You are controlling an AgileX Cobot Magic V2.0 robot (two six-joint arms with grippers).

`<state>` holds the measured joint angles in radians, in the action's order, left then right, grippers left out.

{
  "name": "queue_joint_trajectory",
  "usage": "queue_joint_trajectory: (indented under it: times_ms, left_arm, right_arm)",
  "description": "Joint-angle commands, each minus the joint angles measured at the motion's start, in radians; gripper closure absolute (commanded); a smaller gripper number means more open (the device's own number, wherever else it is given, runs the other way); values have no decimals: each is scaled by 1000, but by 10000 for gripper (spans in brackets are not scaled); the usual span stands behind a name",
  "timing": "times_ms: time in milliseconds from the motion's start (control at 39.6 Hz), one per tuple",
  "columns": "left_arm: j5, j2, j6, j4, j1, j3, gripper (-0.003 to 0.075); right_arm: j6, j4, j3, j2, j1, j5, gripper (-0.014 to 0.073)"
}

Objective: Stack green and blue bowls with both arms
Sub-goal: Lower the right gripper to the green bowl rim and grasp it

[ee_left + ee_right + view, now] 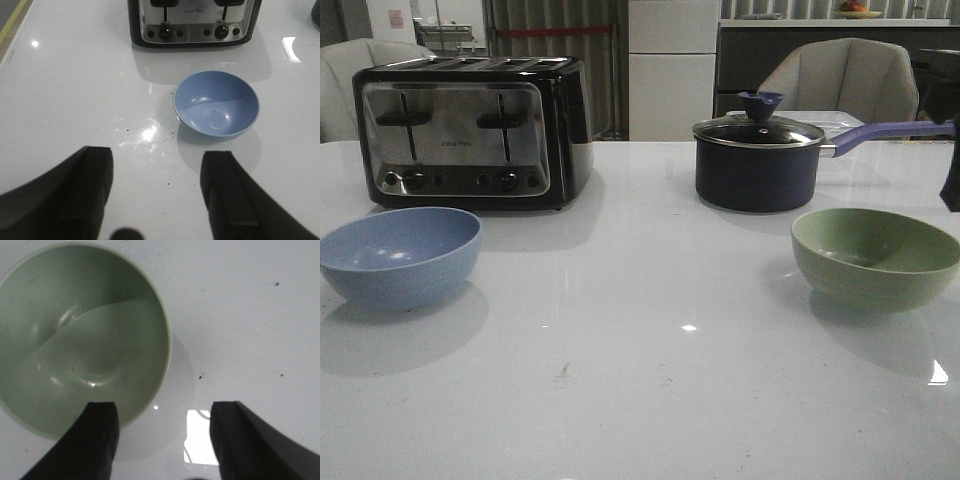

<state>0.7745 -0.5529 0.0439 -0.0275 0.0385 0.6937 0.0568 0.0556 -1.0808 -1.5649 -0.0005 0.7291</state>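
Note:
The blue bowl sits upright and empty on the white table at the left, in front of the toaster. It also shows in the left wrist view, beyond my open, empty left gripper. The green bowl sits upright and empty at the right, in front of the saucepan. In the right wrist view the green bowl is close under my open, empty right gripper, with one finger over its rim. Neither gripper's fingers show in the front view.
A black and silver toaster stands at the back left; its front shows in the left wrist view. A dark navy saucepan with glass lid stands at the back right, handle pointing right. A dark arm part shows at the right edge.

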Motion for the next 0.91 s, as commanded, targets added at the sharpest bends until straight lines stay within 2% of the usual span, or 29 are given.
queue_joint_trajectory:
  times_ms: [0, 278, 354, 632, 758, 884]
  left_arm:
    - [-76, -9, -10, -5, 10, 29, 265]
    - [-74, -9, -10, -5, 10, 29, 265]
    - [-74, -9, -10, -5, 10, 29, 265]
    - [-72, -9, -10, -5, 10, 29, 265]
    - [-72, -9, -10, -5, 10, 29, 265]
    - [-72, -9, -10, -5, 10, 29, 265]
  right_arm:
    - [-11, -8, -91, -59, -5, -20, 84]
    - [-11, -8, -198, -242, -5, -20, 92]
    - [-11, -8, -216, -270, -5, -17, 145]
    - [-11, -8, -230, -281, -5, -17, 430]
    - [-11, -8, -230, -274, -5, -8, 488]
    - [-11, -8, -230, -237, -5, 4, 500]
